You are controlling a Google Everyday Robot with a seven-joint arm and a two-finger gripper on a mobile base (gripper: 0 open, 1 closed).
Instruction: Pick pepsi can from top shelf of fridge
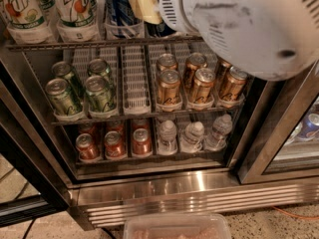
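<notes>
The fridge [164,183] stands open in the camera view. Its top shelf [75,43] carries 7UP bottles [75,9] at left and a blue can with white streaks [119,11] in the middle. Just right of that can, a cream-coloured part of my gripper [147,5] reaches in at shelf height. A dark can [158,30] shows as a sliver below it; it may be the pepsi can, but no logo shows. My white arm housing [249,24] hides the shelf's right side.
The middle rack holds green cans [82,91], an empty white lane tray [135,78] and copper-gold cans [194,83]. The lower rack holds red cans [114,144] and small water bottles [192,136]. A second cooler door [294,143] is at right, and a clear plastic bin [177,227] lies below.
</notes>
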